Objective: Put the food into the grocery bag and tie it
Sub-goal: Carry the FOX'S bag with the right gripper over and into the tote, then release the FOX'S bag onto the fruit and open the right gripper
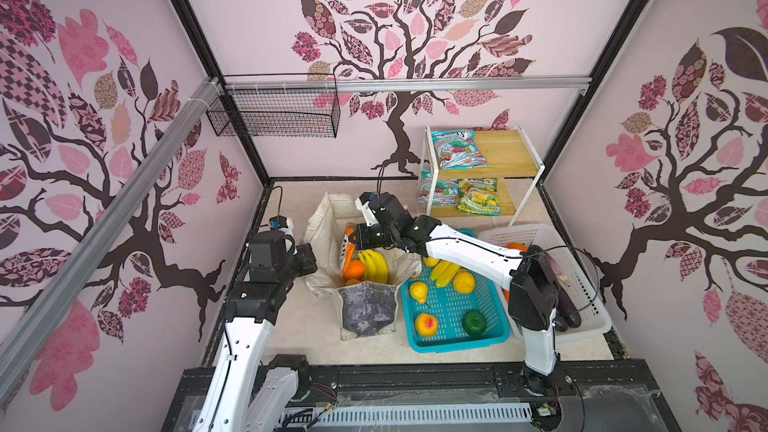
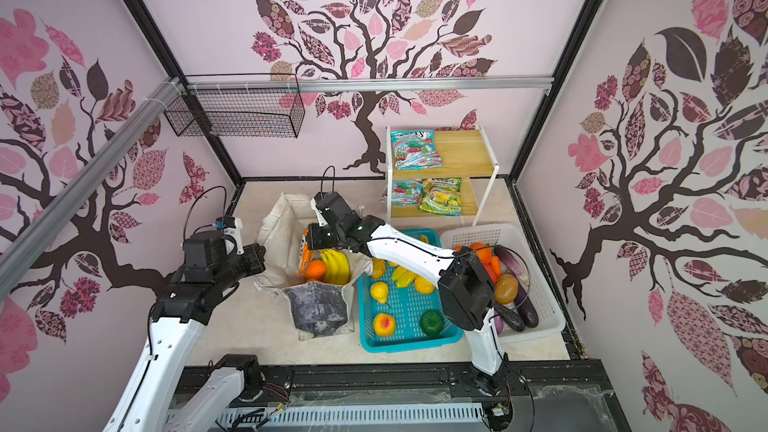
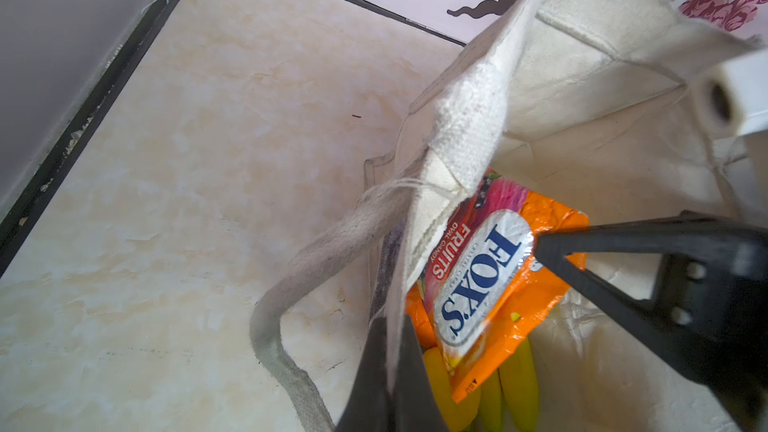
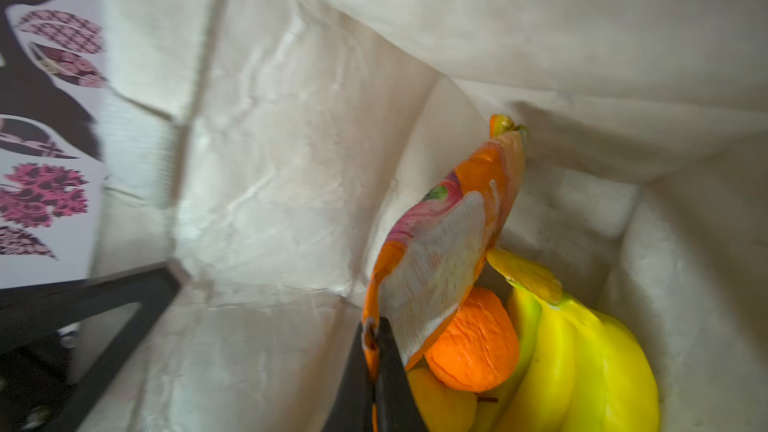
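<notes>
The cream canvas tote (image 1: 326, 218) is standing open on the counter (image 1: 303, 326), left of centre in both top views, with its dark printed panel facing the bottom of the frame. The left gripper (image 3: 392, 338) is clenching the tote's left rim, the canvas edge pinched between its closed jaws. The right gripper (image 4: 376, 340) is reaching into the tote's mouth and grasping one corner of the orange FOX'S sweet packet (image 4: 440, 251). The packet is hanging tilted inside the tote, over the banana bunch (image 1: 375, 265) and the orange (image 1: 354, 270) (both already lying in the tote). The green-yellow sweet packet (image 1: 478, 196) is lying on the lower level of the wooden rack (image 1: 515, 151), upper right of centre, well apart from the tote. The teal basket (image 1: 457, 342) is sitting just beside the tote on its right.
</notes>
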